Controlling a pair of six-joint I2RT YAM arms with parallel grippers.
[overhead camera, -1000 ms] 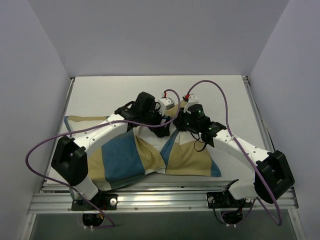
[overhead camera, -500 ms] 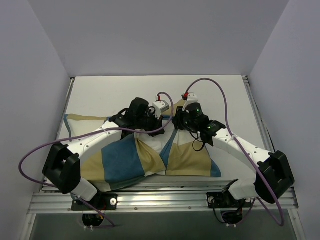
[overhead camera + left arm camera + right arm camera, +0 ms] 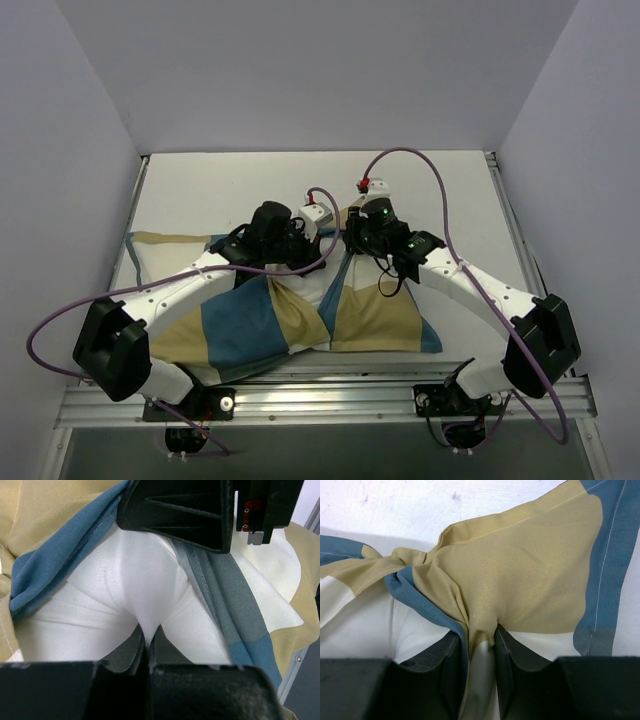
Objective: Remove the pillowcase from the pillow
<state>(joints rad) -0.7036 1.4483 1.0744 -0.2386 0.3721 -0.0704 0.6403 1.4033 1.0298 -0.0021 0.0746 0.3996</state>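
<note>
The checked pillowcase (image 3: 250, 325) lies bunched across the table's near half. At its open mouth, mid-table, both grippers meet. My left gripper (image 3: 148, 632) is shut on a pinch of the plump white pillow (image 3: 125, 580), which bulges out between the blue hems of the pillowcase (image 3: 220, 580). From above, the left gripper (image 3: 300, 235) sits just left of the right gripper (image 3: 352, 240). My right gripper (image 3: 481, 630) is shut on a gathered fold of tan and white pillowcase (image 3: 530, 575). White pillow (image 3: 415, 625) shows under the blue hem there.
Bare white table (image 3: 250, 185) stretches behind the grippers to the back wall. Side walls close in left and right. An aluminium rail (image 3: 320, 400) runs along the near edge. Purple cables (image 3: 440, 190) loop over both arms.
The left gripper went from open to shut on the pillow, and its elbow swung leftward. The right gripper shifted slightly left and back, its fingers a little wider on the fold.
</note>
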